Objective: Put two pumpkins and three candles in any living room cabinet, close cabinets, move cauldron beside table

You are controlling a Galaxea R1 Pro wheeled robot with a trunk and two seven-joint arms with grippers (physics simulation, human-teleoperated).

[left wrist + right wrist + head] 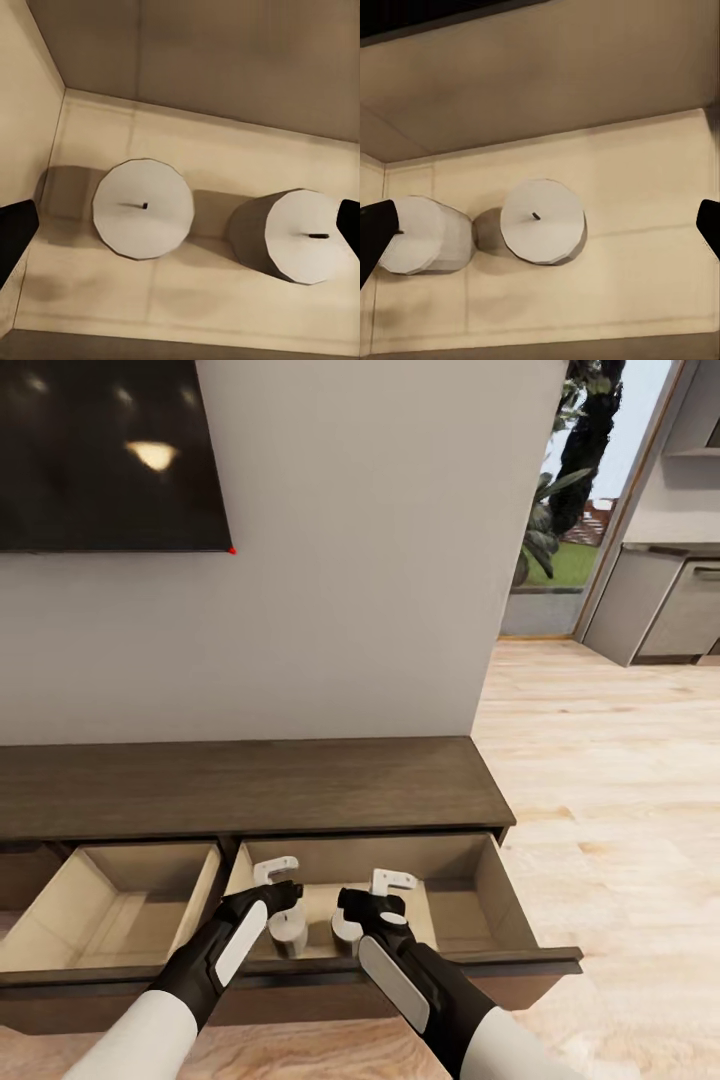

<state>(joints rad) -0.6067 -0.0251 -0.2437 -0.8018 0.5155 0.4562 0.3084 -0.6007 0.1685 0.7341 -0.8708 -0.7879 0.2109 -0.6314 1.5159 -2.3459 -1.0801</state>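
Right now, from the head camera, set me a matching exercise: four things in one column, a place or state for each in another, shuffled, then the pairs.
Things:
1. two candles
2. left-hand drawer
3. black screen
4. left gripper

Places or states:
A. mounted on the wall above the cabinet
B. pulled out, only its pale interior showing
C. standing side by side on the floor of the right-hand drawer
D. open, above the right-hand drawer, holding nothing

Pairs: 1-C, 2-B, 3-A, 4-D
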